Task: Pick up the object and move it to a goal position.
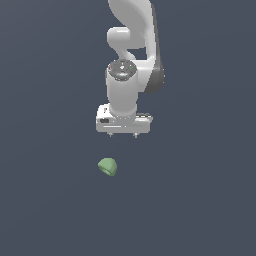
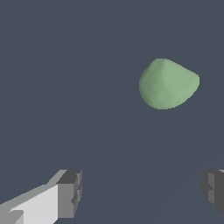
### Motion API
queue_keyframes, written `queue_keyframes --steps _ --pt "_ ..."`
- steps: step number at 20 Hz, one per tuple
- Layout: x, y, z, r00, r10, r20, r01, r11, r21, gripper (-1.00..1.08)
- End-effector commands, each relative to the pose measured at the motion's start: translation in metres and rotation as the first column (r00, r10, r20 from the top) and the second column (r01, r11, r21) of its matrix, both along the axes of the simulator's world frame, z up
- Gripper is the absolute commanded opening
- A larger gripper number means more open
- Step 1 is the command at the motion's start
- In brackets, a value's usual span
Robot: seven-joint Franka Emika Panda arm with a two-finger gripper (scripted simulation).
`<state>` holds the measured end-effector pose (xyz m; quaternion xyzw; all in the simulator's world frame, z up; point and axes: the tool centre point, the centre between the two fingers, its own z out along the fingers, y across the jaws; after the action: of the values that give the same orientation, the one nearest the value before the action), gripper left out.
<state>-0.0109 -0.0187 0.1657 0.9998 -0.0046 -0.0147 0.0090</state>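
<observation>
Small matte pale green lump (image 1: 107, 166) (dome-ish, one flatter side), sitting on flat dark slate floor (image 1: 45, 200), glossy white gripper (image 1: 123, 135) above it, blocky grey fingers (image 2: 70, 194) spread wide, holding nothing

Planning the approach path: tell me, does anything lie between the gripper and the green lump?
Nothing: between the gripper and the green lump is bare surface, seen in both the exterior and wrist views.
</observation>
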Motion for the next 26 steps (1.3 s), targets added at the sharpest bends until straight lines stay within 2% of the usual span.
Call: queue_keyframes --steps 1,9,18,26 --pt "0.0 0.0 0.0 1.0 0.0 0.0 0.0 1.0 0.0 1.0" --pt "0.012 0.025 0.023 0.998 0.049 0.046 -0.05 0.999 0.016 1.0" --pt "0.013 0.023 0.021 0.997 0.068 0.044 -0.069 0.998 0.015 1.0" --pt "0.021 0.016 0.014 0.986 0.162 0.041 -0.162 0.987 0.01 1.0"
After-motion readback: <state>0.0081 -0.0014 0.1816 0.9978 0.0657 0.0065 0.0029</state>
